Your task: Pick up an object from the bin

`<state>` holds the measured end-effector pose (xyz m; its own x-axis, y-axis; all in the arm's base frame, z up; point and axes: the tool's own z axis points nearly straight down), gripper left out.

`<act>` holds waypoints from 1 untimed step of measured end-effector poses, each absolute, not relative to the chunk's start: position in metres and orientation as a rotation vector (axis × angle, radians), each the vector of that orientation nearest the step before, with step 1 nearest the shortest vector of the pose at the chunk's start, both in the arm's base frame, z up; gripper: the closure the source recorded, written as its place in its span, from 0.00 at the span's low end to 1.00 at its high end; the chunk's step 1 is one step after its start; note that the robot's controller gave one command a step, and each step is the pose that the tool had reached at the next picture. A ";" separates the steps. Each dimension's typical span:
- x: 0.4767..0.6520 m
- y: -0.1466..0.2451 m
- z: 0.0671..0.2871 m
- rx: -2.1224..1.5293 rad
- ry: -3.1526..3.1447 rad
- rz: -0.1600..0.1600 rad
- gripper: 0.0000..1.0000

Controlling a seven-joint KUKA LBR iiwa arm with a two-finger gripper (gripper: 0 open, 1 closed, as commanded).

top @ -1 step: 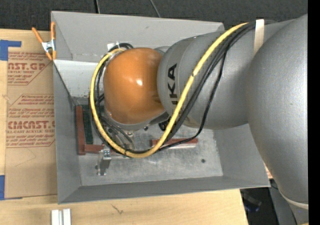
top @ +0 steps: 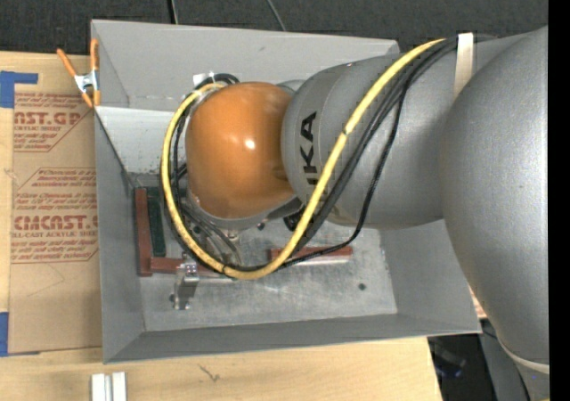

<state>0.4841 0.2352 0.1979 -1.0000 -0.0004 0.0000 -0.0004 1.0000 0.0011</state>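
Camera view takes in the grey KUKA arm first, which reaches in from the right and covers most of the bin. The grey metal bin shows its sloped walls at the left and front, and a bare stretch of speckled floor along the front. At the arm's wrist sits a rounded orange cover, placed over the left middle of the bin. Yellow and black cables run along the arm and loop beneath the cover.

On the floor at the left, an upright reddish-brown strip lies beside the left wall, with a dark green piece just beside it. A second reddish-brown strip runs crosswise from its lower end, passing under the cables. A third reddish-brown strip lies to the right, partly hidden by the arm.

The gripper shows as a small grey metal tip below the cover, close to the crosswise strip near the front left corner. Whether it is released or clenched cannot be told, nor whether it touches that strip.
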 end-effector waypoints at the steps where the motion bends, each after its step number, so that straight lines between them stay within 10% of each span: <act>1: 0.511 0.193 0.074 -0.007 -3.149 -0.009 1.00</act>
<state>0.5112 0.1932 0.0745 -1.0000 0.0045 -0.0073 0.0045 1.0000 0.0057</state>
